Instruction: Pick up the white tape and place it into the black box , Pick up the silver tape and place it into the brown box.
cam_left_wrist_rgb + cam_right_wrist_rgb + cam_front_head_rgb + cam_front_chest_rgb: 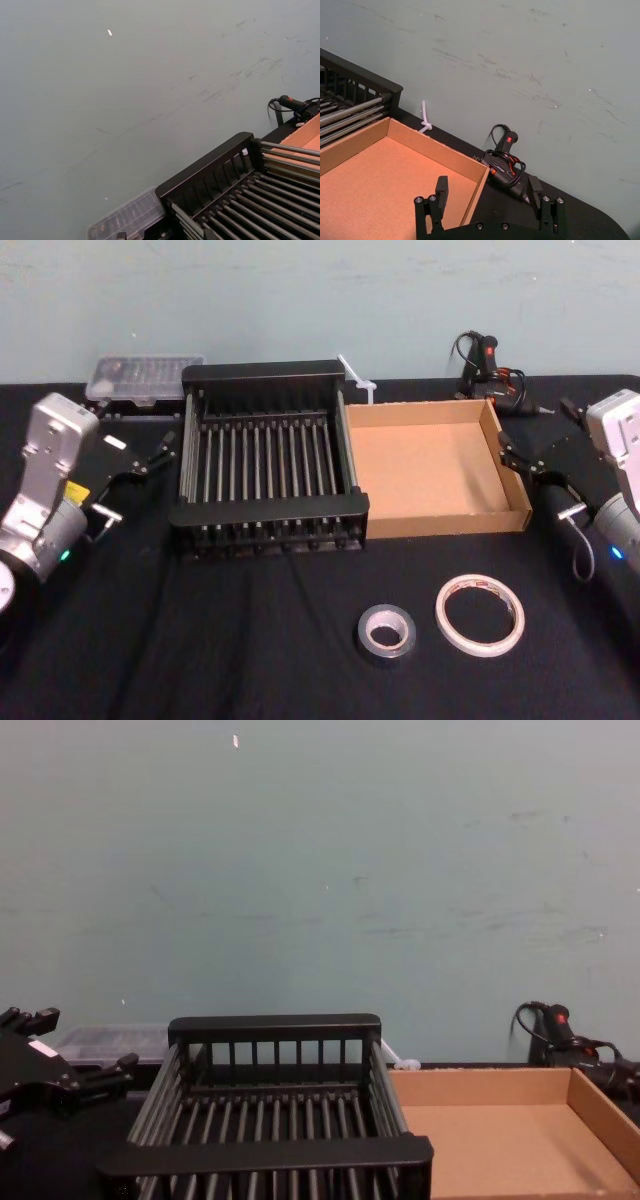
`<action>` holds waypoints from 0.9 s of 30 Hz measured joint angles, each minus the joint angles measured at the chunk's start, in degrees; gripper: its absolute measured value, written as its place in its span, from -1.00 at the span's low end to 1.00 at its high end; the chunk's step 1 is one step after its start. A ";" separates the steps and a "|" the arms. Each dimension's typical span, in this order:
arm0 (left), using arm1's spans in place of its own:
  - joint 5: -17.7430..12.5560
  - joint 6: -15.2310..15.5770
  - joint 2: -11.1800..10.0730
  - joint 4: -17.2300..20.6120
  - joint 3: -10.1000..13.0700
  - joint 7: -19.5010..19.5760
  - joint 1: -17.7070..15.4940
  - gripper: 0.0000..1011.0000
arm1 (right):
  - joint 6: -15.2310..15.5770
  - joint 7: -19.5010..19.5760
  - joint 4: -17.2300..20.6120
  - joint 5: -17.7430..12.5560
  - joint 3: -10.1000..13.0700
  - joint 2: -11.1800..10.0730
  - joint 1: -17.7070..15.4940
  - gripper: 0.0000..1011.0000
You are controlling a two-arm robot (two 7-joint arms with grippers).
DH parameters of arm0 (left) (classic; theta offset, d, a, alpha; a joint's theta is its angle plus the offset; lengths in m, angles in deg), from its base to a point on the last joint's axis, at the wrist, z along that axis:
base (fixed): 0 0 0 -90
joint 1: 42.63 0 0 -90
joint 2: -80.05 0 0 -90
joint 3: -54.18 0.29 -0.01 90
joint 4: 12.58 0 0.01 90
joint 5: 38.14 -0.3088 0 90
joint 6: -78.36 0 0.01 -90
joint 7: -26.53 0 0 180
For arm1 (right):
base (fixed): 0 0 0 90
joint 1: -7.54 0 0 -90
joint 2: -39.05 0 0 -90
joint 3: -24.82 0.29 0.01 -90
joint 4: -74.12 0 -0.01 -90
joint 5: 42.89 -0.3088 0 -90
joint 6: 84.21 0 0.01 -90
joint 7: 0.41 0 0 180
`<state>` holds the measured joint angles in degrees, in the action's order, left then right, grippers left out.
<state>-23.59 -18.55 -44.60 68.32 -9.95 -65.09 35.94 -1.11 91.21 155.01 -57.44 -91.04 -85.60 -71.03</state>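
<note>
The black desk (200,650) fills the lower part of the head view, with a pale wall (320,290) behind it. My black box (265,371) sits at the centre of the frame, slightly left. The brown box (440,523) stands just beside it to the right, their side walls close together.

My left pincer (140,480) hangs at the left edge of the frame, beside the black box and off the desk. Its fingers are spread apart with nothing between them. The chest view shows it at lower left (75,1045), just as open. My right pincer (530,475) hangs at the right edge, close to the brown box's right wall. In the right wrist view (488,187) its two fingers stand wide apart and hold nothing.

The white tape (480,614) lies flat on the desk at lower right of centre, in front of the brown box. The silver tape (386,632) lies flat just to its left, near it but not touching.

At the back, a clear case (140,378) rests at upper left. A black tool (490,365) with a cable sits at upper right, and a white zip tie (357,380) lies between the boxes' far corners.
</note>
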 joint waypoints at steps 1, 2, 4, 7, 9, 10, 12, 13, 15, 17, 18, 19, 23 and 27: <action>0.00 0.00 0.00 0.00 0.00 0.00 0.01 0.98 | 0.00 0.00 0.00 0.00 0.00 0.00 0.00 0.98; 0.00 0.00 0.00 0.00 0.00 0.00 0.00 0.98 | 0.00 0.00 0.00 0.00 0.00 0.00 0.00 0.98; 0.00 0.00 0.00 0.00 0.00 0.00 0.00 0.98 | 0.00 0.00 0.00 0.00 0.00 0.00 0.00 0.98; 0.00 0.00 0.00 0.00 0.00 0.00 0.00 0.98 | 0.00 0.00 0.00 0.00 0.00 0.00 0.00 0.98; 0.00 0.00 0.00 0.00 0.00 0.00 0.00 0.98 | 0.00 0.00 0.00 0.00 0.00 0.00 0.00 0.98; 0.00 0.00 0.00 0.00 0.00 0.00 0.01 0.98 | 0.00 0.00 0.00 0.00 0.00 0.00 0.00 0.98; 0.00 0.00 0.00 0.00 0.00 0.00 0.00 0.98 | 0.00 0.00 0.00 0.00 0.00 0.00 0.00 0.98; 0.00 0.00 0.00 0.00 0.00 0.00 0.00 0.98 | 0.00 0.00 0.00 0.00 0.00 0.00 0.00 0.98; 0.00 0.00 0.00 0.00 0.00 0.00 0.00 0.98 | 0.00 0.00 0.00 0.00 0.00 0.00 0.00 0.98; 0.00 0.00 0.00 0.00 0.00 0.00 0.01 0.98 | -0.02 -0.01 0.02 0.08 0.15 0.09 -0.01 0.98; 0.00 0.00 0.00 0.00 0.00 0.00 0.00 0.98 | -0.04 -0.03 0.07 0.16 0.27 0.17 -0.05 0.98; 0.00 0.00 0.00 0.00 0.00 0.00 0.01 0.98 | -0.05 -0.08 0.12 0.21 0.42 0.24 -0.10 0.98; 0.00 0.00 0.00 0.00 0.00 0.00 0.00 0.98 | -0.06 -0.82 0.58 0.34 1.20 0.51 -0.47 0.98; 0.00 0.00 0.00 0.00 0.00 0.00 0.00 0.98 | 0.64 -1.96 1.85 -0.15 2.03 0.17 -1.13 0.98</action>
<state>-23.59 -18.55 -44.60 68.32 -9.95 -65.08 35.94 -0.47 89.25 156.86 -57.58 -89.01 -85.43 -72.17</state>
